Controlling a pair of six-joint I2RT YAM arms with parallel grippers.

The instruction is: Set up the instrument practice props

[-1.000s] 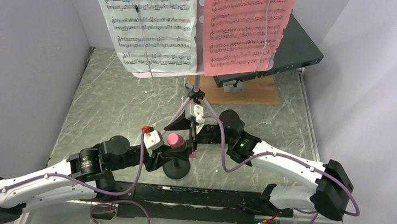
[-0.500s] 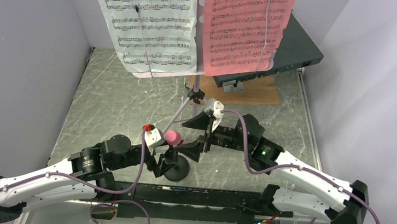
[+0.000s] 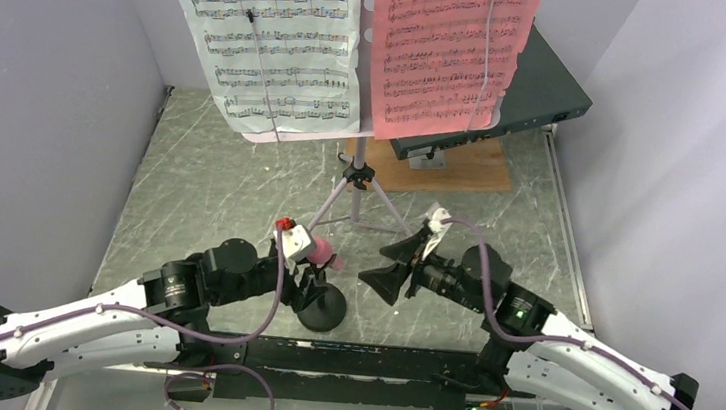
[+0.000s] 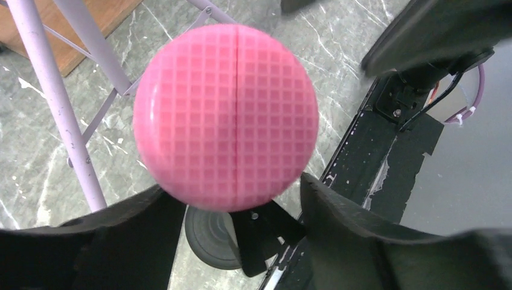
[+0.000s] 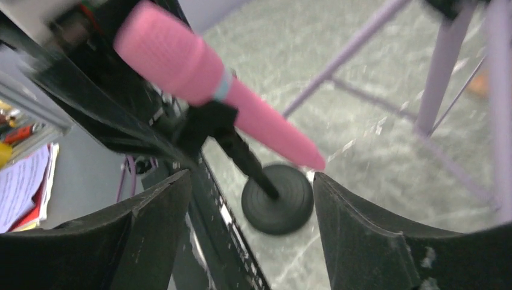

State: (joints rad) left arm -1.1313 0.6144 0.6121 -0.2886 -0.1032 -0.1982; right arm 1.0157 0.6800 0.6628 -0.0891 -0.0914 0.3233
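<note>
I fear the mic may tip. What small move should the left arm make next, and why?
Probably close the left end effector on the mic to steady it. The mic sits in the clip of its stand, the open fingers flank its head and seem not to grip it, and the right end effector is apart.

The middle of the tabletop (image 3: 200, 189) is blocked by the legs of the folding tripod (image 3: 359, 177). Near the near edge, the black mic stand (image 3: 322, 310) with the pink microphone (image 3: 322, 252) is planted. The far right corner is filled by a dark flat box (image 3: 551, 88). Bare surface is left along the left edge.
</note>
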